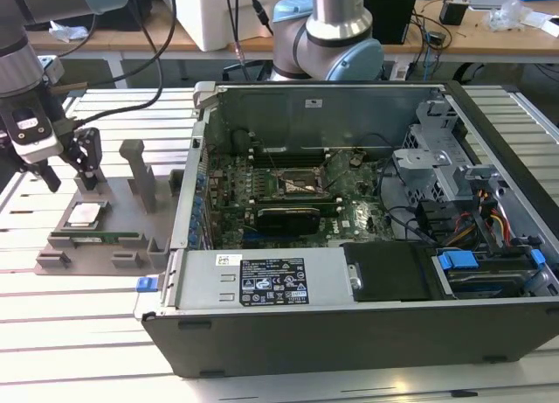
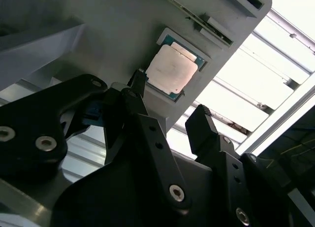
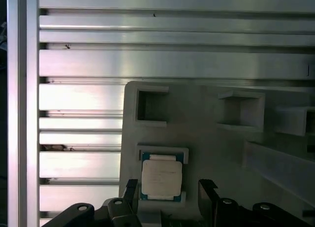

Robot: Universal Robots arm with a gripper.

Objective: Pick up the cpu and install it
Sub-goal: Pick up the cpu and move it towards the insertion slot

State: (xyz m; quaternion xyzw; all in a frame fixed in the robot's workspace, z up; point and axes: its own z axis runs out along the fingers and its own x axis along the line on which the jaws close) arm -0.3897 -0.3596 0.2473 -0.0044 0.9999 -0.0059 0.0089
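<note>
At the exterior view's left, the grey jointed robot arm (image 1: 19,66) reaches down with its wrist pointing at the table, and its black two-fingered gripper (image 1: 68,167) hangs over the rear of a flat grey plastic fixture tray (image 1: 87,256). The pincer is released: its fingers are spread and nothing sits between them. In both wrist views the fingertips (image 3: 130,188) stand to either side of the small square silver-topped cpu (image 1: 86,214), above it and not touching it. The cpu lies flat in a shallow square recess near the tray's left edge, metal top upward (image 2: 172,68). It is square, so no long axis can be told; its edges run parallel to the recess walls (image 3: 161,178). Beyond the recess the tray carries two square pockets (image 3: 152,106) and grey upright posts (image 1: 140,171). To the tray's right in the exterior view stands the open dark metal computer case (image 1: 349,342), holding a green motherboard (image 1: 229,212) with a black-framed square socket (image 1: 293,186) and a silver labelled box (image 1: 262,276).
</note>
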